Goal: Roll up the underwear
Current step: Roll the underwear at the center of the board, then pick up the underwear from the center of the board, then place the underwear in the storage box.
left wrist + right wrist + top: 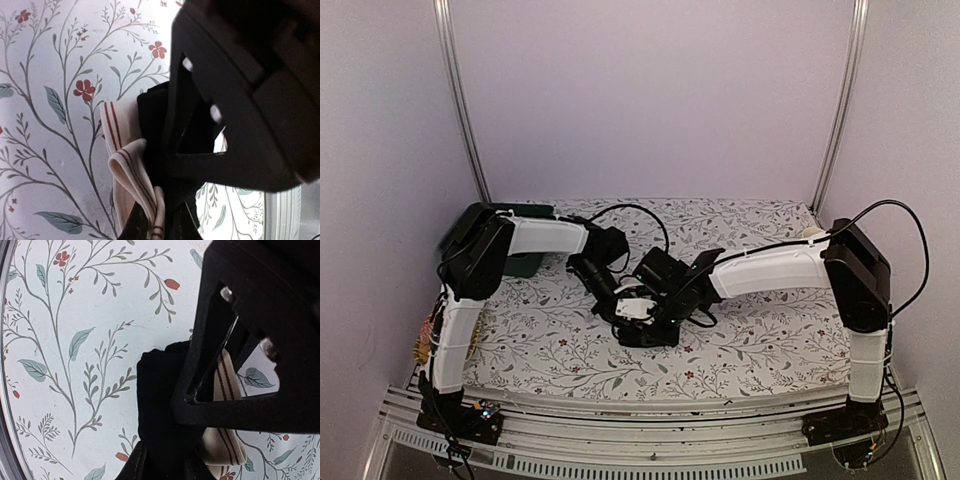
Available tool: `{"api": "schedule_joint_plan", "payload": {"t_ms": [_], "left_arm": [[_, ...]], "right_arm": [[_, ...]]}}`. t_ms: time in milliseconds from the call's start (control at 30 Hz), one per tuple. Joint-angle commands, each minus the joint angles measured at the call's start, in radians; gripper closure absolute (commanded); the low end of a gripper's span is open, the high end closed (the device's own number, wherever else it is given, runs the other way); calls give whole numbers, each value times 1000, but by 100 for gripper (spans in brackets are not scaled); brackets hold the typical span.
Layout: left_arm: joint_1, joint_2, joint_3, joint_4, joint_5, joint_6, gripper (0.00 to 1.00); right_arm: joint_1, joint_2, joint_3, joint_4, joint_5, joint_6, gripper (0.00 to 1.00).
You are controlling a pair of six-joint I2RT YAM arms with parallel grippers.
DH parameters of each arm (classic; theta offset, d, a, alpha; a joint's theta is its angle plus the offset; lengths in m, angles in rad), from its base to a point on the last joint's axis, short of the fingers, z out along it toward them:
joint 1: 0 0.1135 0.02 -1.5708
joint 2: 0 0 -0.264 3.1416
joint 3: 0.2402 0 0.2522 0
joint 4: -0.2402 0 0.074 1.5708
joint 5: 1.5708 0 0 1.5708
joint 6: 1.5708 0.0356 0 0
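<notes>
Pale lilac walls and two metal posts (460,110) close off the back of the tabletop (760,345), which is printed with grey-green twigs and small red flowers. Both my arms reach inward and meet near the middle of it, the two wrists close together over a small heap of cloth.

My left end effector (157,229) is pressed together on the cream underwear (125,167). A folded strip with thin brownish-red stripes runs down from the tabletop and disappears between my fingertips at the bottom of the left wrist view. Just to its right, touching it, lies the black underwear (157,390).

My right end effector (165,467) is opening at that black piece. The dark fabric narrows into the gap between my fingertips, though black cloth against black fingers makes the edges hard to read. From the right wrist the cream striped piece shows on the far side of the black one, partly behind a bulky black frame that fills the upper right of the view.

At the far left, tucked behind my left arm, sits a dark green tray (527,264), well apart from the heap.
</notes>
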Motion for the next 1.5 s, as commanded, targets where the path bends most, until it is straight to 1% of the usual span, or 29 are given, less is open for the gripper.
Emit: {"api": "schedule_joint_plan", "payload": {"t_ms": [0,67,167,267,300,367,500,633,767,867,933,1000,1167,1233,1300,1467], "left_arm": [[-107,-11,-38,-101,-20,99,100],[-103,-11,-37,-94,-20,83,100],[-76,-19,-35,-62,-20,29,100],[-34,-68,-50,-9,-24,-39,100],[-21,-92,-58,7,-20,-64,100],[5,-143,-76,45,-29,-115,100],[75,-261,-102,124,-52,-229,100],[190,-380,-102,191,-101,-352,100],[367,-442,-67,194,-140,-412,100],[522,-463,-19,182,-189,-414,100],[645,-456,24,161,-214,-413,100],[740,-437,72,129,-225,-406,100],[909,-361,172,75,-278,-377,100],[957,-308,216,49,-278,-374,100],[993,-261,258,33,-306,-377,100],[1037,-187,282,122,-508,-404,100]], "right_arm": [[-94,3,-59,72,161,131,69],[-91,-44,-87,93,151,130,58],[-89,-142,-151,131,144,135,48],[-88,-262,-217,169,149,158,29],[-88,-302,-259,182,150,166,2],[-87,-377,-313,214,176,192,1],[-86,-504,-401,279,282,260,1],[-86,-560,-441,313,380,335,1],[-86,-508,-424,298,452,446,1],[-85,-413,-365,237,437,525,1],[-84,-357,-329,214,430,564,1],[-82,-329,-329,224,412,606,1],[-79,-352,-361,247,403,657,1],[-79,-368,-377,248,400,664,1],[-79,-380,-397,251,400,669,1],[-78,-402,-447,263,365,681,1]]}}
